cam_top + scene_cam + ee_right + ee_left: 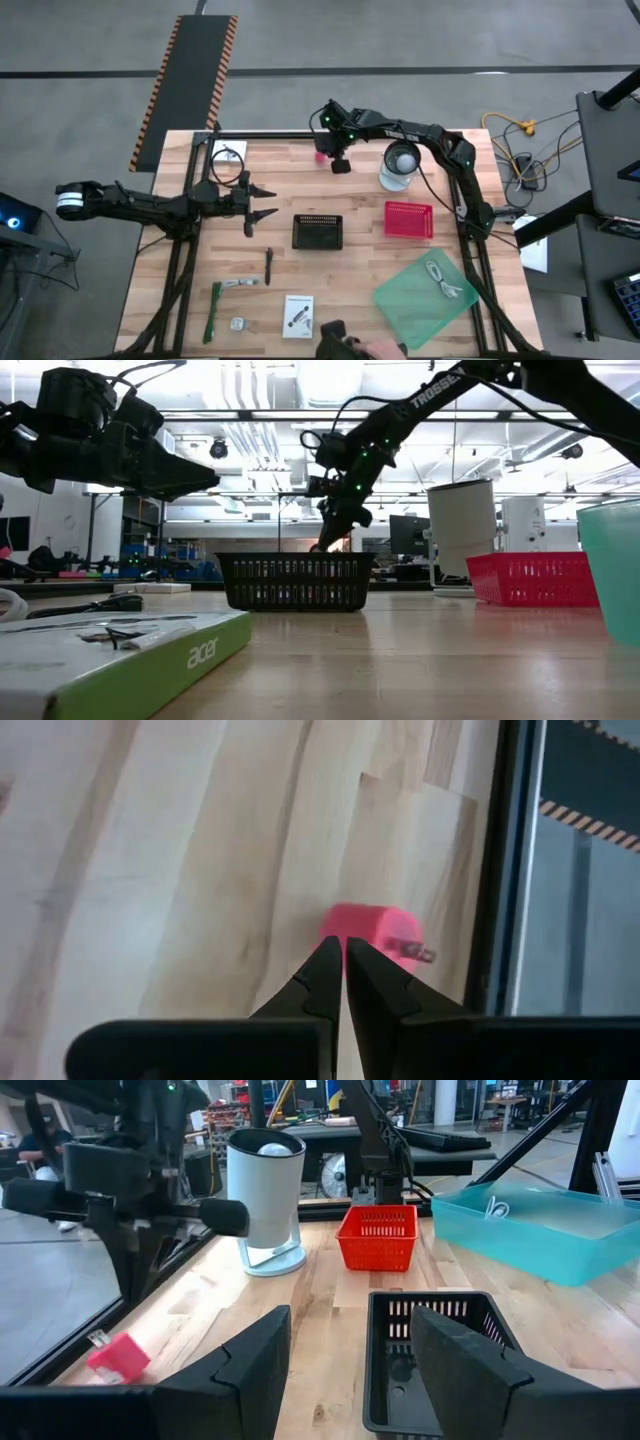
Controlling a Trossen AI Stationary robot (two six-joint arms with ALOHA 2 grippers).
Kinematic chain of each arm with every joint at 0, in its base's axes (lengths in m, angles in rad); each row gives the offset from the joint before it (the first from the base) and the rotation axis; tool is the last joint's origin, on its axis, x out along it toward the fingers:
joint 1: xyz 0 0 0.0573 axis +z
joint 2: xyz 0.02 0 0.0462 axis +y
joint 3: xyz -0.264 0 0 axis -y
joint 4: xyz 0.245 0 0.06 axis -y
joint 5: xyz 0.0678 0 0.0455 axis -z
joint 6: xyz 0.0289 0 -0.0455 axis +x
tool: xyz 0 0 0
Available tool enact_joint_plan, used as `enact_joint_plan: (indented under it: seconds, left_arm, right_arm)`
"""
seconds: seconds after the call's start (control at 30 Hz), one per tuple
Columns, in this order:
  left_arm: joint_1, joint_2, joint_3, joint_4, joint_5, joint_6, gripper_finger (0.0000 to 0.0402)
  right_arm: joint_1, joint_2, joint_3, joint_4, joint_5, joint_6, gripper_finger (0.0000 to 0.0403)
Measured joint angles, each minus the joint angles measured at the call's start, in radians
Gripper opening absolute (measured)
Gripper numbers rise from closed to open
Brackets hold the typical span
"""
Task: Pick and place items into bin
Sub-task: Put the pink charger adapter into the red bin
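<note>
A butcher-block wooden table [350, 270] seen from above, with a black mesh bin [318, 232] near its middle serving as the landmark. The right gripper [338, 160] hangs above the table's far edge, beyond the bin, its fingers pressed together with nothing between them; just below its tips lies a small pink cube [368, 936] with metal prongs, resting on the wood close to the black frame rail. The left gripper [268, 202] hovers to the left of the bin, pointing toward it, its fingers spread partway and holding nothing. To the right of the bin sits a red basket [409, 220], and beyond that basket stands a white cylindrical container [401, 165]. Right of the bin and nearer the front edge lies a translucent green tray [420, 295] holding a coiled white cable [447, 281]. In front of the bin lie a dark stick [269, 266], a long green strip tool [214, 310] and a white printed card [298, 315]. In the low view, a green-edged box [140, 655] reads "acer", and the right arm [440, 390] bears the word "TROSSEN".
</note>
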Motion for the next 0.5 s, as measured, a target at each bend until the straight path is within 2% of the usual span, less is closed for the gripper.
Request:
enact_joint_plan:
  seconds: [0.2, 0.37, 0.5]
  left_arm:
    - [0.000, -0.001, 0.000, 0.000, 0.000, 0.000, 0.0192]
    - [0.000, -0.002, 0.000, 0.000, 0.000, 0.000, 0.0192]
    - [0.000, -0.002, 0.000, 0.000, 0.000, 0.000, 0.0192]
  right_arm:
    - [0.006, -0.019, 0.000, -0.016, 0.001, 0.014, 0.0008]
    - [0.004, -0.020, 0.000, 0.033, 0.005, 0.093, 0.0009]
    - [0.000, -0.020, 0.001, 0.046, 0.005, 0.120, 0.0030]
